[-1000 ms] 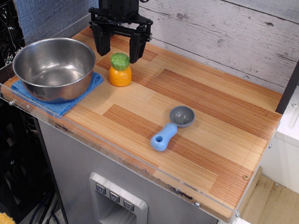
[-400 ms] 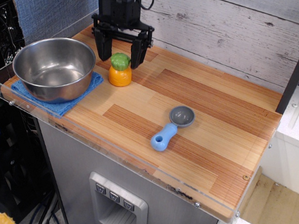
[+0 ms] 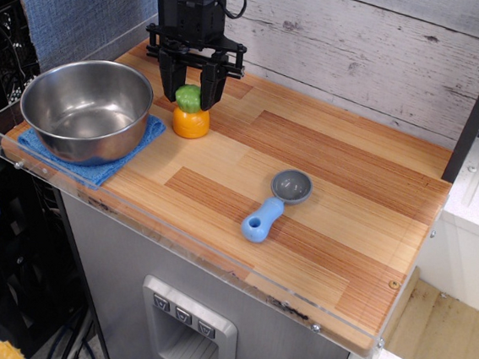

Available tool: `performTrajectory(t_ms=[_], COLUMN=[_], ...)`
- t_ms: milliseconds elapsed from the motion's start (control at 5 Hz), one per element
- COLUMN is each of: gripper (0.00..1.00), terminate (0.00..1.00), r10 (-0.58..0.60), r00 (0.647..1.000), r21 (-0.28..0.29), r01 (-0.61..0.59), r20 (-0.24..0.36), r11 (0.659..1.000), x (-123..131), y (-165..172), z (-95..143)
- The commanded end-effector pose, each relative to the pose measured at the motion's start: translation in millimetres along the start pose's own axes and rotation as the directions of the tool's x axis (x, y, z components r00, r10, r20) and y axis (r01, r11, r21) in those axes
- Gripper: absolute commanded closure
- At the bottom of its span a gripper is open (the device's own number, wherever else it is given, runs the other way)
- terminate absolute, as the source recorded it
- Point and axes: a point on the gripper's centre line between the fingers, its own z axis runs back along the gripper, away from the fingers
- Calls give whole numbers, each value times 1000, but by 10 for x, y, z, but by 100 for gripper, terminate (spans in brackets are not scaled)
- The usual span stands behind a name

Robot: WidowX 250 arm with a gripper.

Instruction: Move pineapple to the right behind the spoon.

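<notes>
The pineapple (image 3: pixel 191 122) stands upright on the wooden counter at the back left, with an orange body and a bumpy green top. My gripper (image 3: pixel 189 97) comes straight down over it, and its two black fingers (image 3: pixel 171 84) are closed against the sides of the green top. The pineapple's base still rests on the wood. The spoon (image 3: pixel 275 202) lies near the middle of the counter. Its grey bowl points to the back and its light-blue handle points to the front edge. It is well to the right of and in front of the pineapple.
A steel bowl (image 3: pixel 85 107) sits on a blue cloth (image 3: pixel 137 146) at the left, close beside the pineapple. A grey plank wall (image 3: pixel 362 47) runs behind the counter. A clear plastic lip (image 3: pixel 214 266) edges the front and left. Bare wood (image 3: pixel 351 169) lies behind and right of the spoon.
My gripper has come down over the pineapple and its fingers have narrowed from wide open to closed on the green top. The pineapple and spoon have stayed in place.
</notes>
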Motion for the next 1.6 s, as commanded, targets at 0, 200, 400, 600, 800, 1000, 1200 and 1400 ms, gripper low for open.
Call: performTrajectory(t_ms=[0,200,400,600,800,1000,1200,1400], gripper=[100,100,100,100,100,100,100,100], terminate=[0,0,0,0,0,0,0,0], r10=[36,77,-5,-127,-201,-234,-245,-288], r00=[987,982,985,977,967,960,958,945], r21=[-65,-141,-143,-50,8,52,70,89], r01=[-27,-52,30,137,202,229,237,277], r20=[155,171,172,169,157,155,150,157], r11=[998,989,989,989,979,972,969,957], x=[82,225,341,313,167,55,2,-43], y=[70,-30,-396,-832,-1096,-1266,-1375,-1488], z=[529,658,685,618,558,505,453,448])
